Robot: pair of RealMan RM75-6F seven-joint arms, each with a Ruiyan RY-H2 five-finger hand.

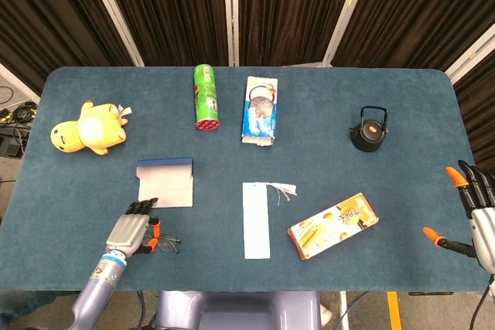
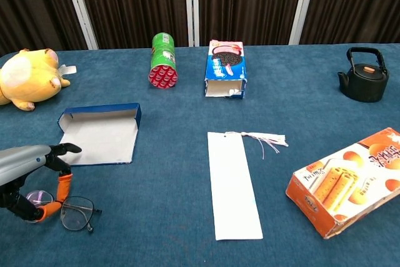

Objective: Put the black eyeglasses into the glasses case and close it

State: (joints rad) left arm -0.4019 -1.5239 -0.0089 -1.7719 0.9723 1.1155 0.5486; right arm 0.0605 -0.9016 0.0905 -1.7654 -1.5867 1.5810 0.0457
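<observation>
The black eyeglasses (image 2: 74, 212) (image 1: 168, 246) lie near the table's front left edge, turned at an angle. My left hand (image 2: 30, 179) (image 1: 131, 233) is over their left side. Its orange-tipped thumb and a finger pinch the frame around the bridge. The glasses case (image 2: 100, 132) (image 1: 165, 182) is a flat open box with a blue rim and a white inside, just beyond the hand. My right hand (image 1: 476, 208) shows only in the head view at the far right edge, with its fingers spread and nothing in it.
A yellow plush toy (image 2: 28, 79) sits at the far left. A green can (image 2: 162, 59), a cookie box (image 2: 225, 68) and a black teapot (image 2: 364, 76) line the back. A white paper strip (image 2: 233, 184) and an orange snack box (image 2: 347, 180) lie towards the front.
</observation>
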